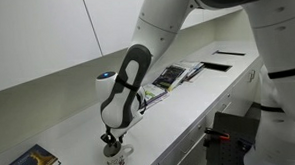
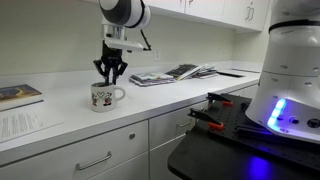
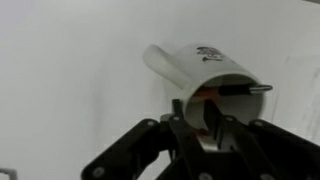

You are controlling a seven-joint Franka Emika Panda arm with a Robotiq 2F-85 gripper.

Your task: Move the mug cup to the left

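Mug cup: rim grip, hand right on top

Hand hangs straight over the mug, fingertips down at its rim. In the wrist view the fingers look close together, but they're not clamped. Mug stands upright on the counter. Likely light, rigid, slick glaze, chips if dropped. Best hold: pinch the rim wall.

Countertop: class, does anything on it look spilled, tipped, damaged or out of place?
Nothing stands out. The mug cup stands upright on the countertop, just beneath the claw, with no spill around it. The magazines lie flat in a loose fan, and the book lies flat too.
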